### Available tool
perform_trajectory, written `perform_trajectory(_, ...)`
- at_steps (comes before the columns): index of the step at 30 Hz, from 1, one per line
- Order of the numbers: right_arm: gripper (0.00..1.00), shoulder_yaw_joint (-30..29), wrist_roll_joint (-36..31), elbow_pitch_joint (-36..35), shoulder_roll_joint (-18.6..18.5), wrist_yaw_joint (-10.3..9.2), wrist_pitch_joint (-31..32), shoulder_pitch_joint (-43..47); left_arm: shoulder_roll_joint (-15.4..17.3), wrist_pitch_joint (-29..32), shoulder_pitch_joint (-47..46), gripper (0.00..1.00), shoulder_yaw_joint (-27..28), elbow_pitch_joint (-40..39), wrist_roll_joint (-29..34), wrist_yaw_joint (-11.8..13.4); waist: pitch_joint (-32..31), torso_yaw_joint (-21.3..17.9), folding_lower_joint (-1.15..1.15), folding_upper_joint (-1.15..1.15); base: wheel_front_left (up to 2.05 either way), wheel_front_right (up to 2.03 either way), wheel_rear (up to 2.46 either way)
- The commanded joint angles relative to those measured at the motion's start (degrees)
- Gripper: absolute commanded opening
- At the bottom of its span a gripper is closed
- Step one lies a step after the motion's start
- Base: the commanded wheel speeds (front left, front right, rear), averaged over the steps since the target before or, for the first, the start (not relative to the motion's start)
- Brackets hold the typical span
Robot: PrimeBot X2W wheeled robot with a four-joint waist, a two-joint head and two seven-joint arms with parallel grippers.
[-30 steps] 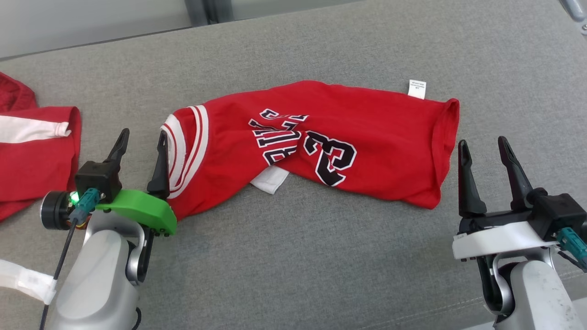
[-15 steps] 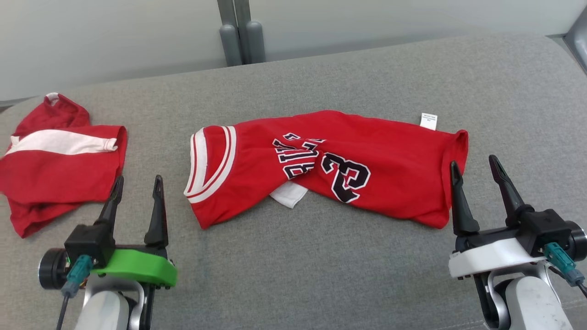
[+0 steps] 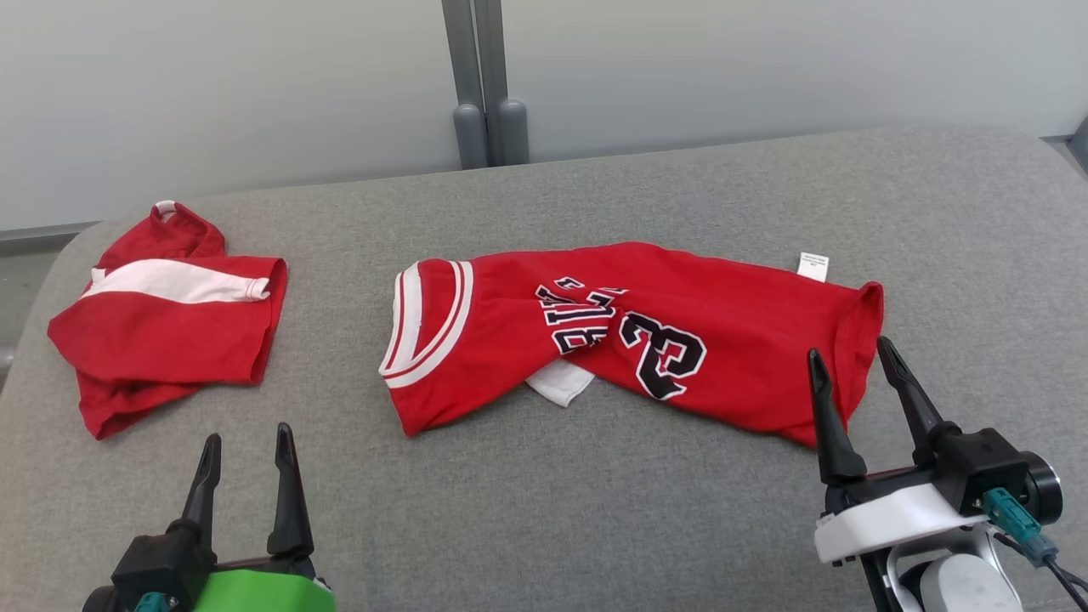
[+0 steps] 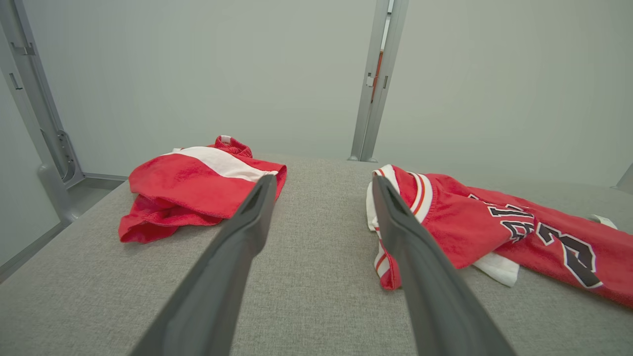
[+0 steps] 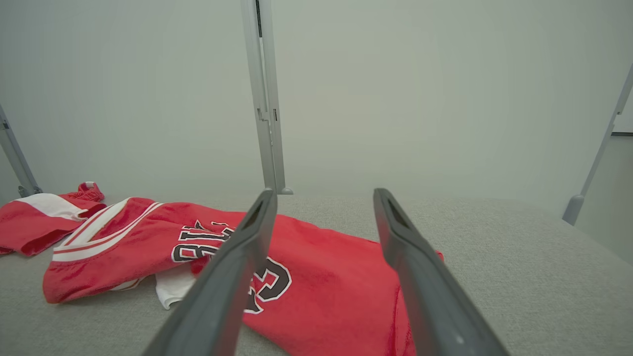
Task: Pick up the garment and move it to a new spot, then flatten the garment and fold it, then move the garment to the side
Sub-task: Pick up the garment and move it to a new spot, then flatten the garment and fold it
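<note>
**Workpiece.** The red basketball jersey (image 3: 629, 340) lies crosswise on the grey padded bench (image 3: 595, 518), ahead of both sets of jaws and spanning the gap between them. It is doubled over lengthwise and creased through the middle, with the black-and-white lettering and number facing up. A white inner layer (image 3: 559, 382) pokes out from the near edge.

**Handling, as judged.** The fabric is thin, soft and light. It has no stiffness, so it will sag and drape from any grip point, and loose layers may slip apart if only the top one is pinched. It is not fragile. Drag on the bench cover may bunch it up.

**Grip points, as judged.**
- The hem end (image 3: 867, 331) sits just beyond the tips of the right jaws. Pinch through all layers at the near corner.
- The striped collar end (image 3: 421, 327) sits ahead of the left jaws, offset toward the other arm and clearly apart from their tips.
- Avoid the white care label (image 3: 813, 266) at the far edge, which is too small to carry the cloth.

**Jaws.** The left jaws are released, spread wide and hold nothing. The right jaws are in the same condition.

**Surroundings.** A second red garment with a white stripe (image 3: 170, 331) lies ahead of the left jaws on their outer side, apart from the jersey. Keep it out of the grip.
</note>
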Motion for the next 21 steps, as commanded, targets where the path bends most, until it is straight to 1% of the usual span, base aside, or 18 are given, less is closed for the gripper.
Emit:
perform_trajectory(1, 1.0, 0.27, 0.77, 0.04, -0.12, 0.0, -0.2, 0.88, -0.31, -0.03, 0.99, 1.0, 0.52, 0.15, 0.42, -0.44, -0.1, 0.16, 0.0, 0.0, 0.0, 0.0, 0.0)
perform_trajectory(9, 1.0, 1.21, 2.37, 0.88, -0.12, 0.0, -0.2, 1.21, -1.11, -0.03, 1.33, 1.0, 1.18, 1.33, 1.46, -1.4, 0.04, 0.34, 0.0, 0.0, 0.0, 0.0, 0.0)
perform_trajectory(21, 1.0, 1.19, 2.6, 1.06, -0.13, 0.0, -0.2, 0.56, -1.36, -0.03, 0.44, 1.0, 1.27, 2.4, 1.87, -1.85, 0.39, 0.5, 0.0, 0.0, 0.0, 0.0, 0.0)
